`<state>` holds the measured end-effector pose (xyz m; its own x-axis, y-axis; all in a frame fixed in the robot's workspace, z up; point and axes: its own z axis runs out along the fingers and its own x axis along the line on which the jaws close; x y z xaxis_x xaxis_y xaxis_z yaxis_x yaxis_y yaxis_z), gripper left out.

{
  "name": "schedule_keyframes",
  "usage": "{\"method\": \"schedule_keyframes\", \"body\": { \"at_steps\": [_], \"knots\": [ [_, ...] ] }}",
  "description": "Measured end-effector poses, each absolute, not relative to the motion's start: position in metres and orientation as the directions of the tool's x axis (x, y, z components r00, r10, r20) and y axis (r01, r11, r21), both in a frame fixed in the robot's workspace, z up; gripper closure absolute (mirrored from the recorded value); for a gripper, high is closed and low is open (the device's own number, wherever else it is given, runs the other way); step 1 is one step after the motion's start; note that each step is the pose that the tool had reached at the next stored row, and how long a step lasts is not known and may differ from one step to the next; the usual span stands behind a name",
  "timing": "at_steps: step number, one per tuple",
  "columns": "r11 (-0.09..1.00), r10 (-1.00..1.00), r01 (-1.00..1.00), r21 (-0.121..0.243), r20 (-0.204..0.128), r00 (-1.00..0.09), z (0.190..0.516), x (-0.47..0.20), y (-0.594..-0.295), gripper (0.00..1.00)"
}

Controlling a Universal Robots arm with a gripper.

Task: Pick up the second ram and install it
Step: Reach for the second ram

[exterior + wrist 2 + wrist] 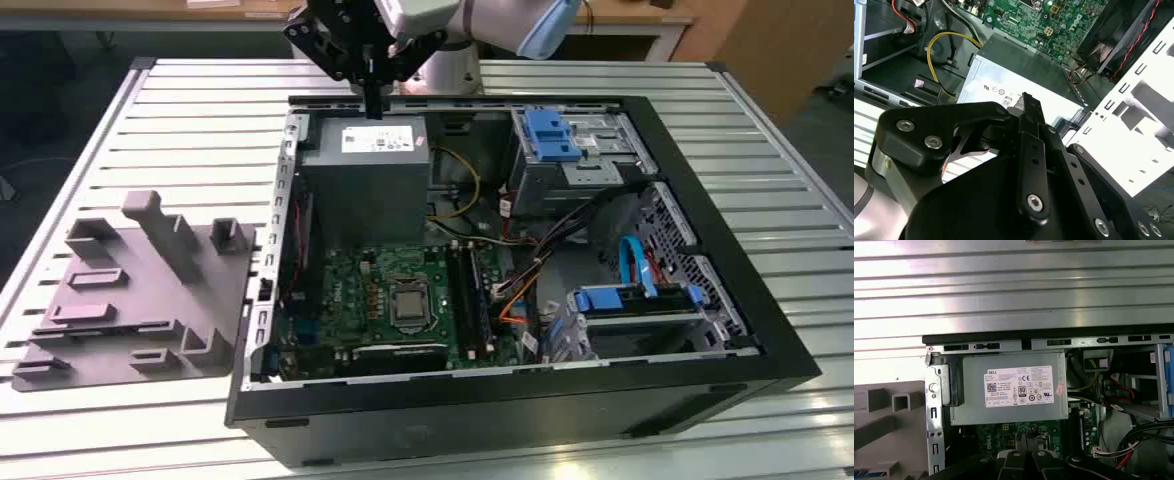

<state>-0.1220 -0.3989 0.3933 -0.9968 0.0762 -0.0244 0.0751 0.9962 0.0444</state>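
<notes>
Tray: grey moulded holder, flat on the slatted table at the left, just beside the case's left wall.
Memory stick: probably the bluish strip on the tray, at the edge of the first wrist view; too little visible to be sure; not in the jaws.
Long axis: seems to run left to right across the tray.
Gripper: hangs at the far edge of the open case, tips down over the power supply; jaws pressed together, nothing seen between them.
Direction from gripper: memory stick to the left and nearer, outside the case, well apart from the tips.
Arm: single, so no choice of side.
Circuit board: green, on the case floor, nearer than the power supply.
Slots: long black rails at the board's right edge, running far to near, seemingly crosswise to the memory stick's axis.
Stage: judged as pick-up not yet made.
</notes>
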Motion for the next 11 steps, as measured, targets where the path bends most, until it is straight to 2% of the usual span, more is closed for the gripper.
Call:
{"method": "schedule_keyframes", "body": {
  "at_steps": [11],
  "knots": [
    [0.996,0.076,0.075,0.044,-0.024,-0.997,0.3933,-0.1236,-0.3989,0.90]
  ]
}}
